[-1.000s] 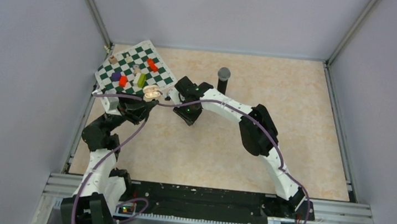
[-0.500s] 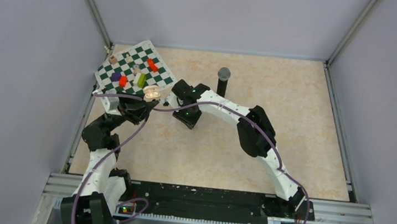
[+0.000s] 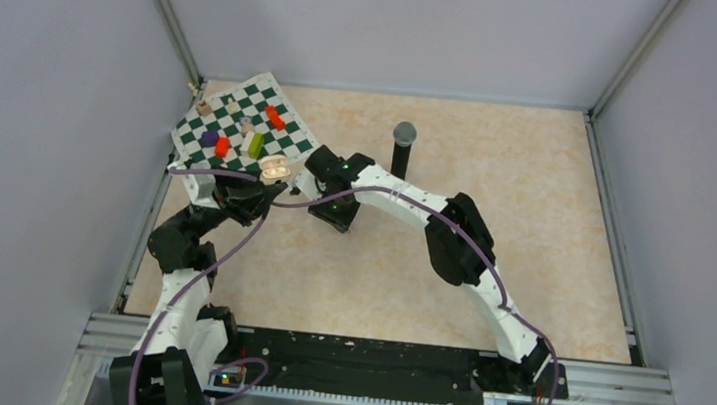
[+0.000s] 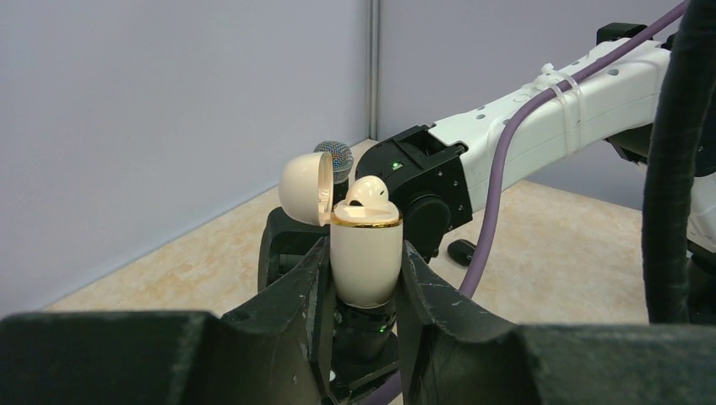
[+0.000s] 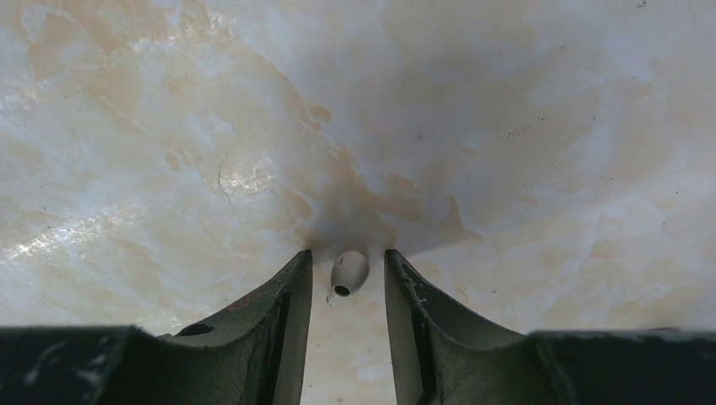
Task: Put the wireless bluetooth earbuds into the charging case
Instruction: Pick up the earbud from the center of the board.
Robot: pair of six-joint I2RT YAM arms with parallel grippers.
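1. We are seeing the left jaws clamping on a whitish case (image 4: 365, 261), one finger pressing on each side and holding it upright above the desk (image 5: 523, 126).
2. From the top view, the case is hanging over the far-left part of the desk, just beside the near-right edge of a checkered board (image 3: 242, 125).
3. The case's lid (image 4: 304, 187) is standing open and tipping back. One whitish bud, the seated bud (image 4: 369, 192), is sitting in the case with its rounded top poking above the gold rim.
4. The right jaws are pointing down at the desk and standing apart around a second whitish bud, the loose bud (image 5: 349, 272), which is lying on the desk.
5. We are seeing a narrow gap on each side of the loose bud, so neither finger is touching it.
6. The right arm (image 3: 451, 237) is arching from the near-right of the desk towards the far-left, bringing its jaws in just beside the case.
7. The board is lying in the far-left corner and carrying small coloured pieces.
8. A mic (image 3: 403, 139) is standing upright near the middle of the far edge.
9. A small black thing (image 4: 462, 250) is lying on the desk beyond the case, and we cannot tell what it is.
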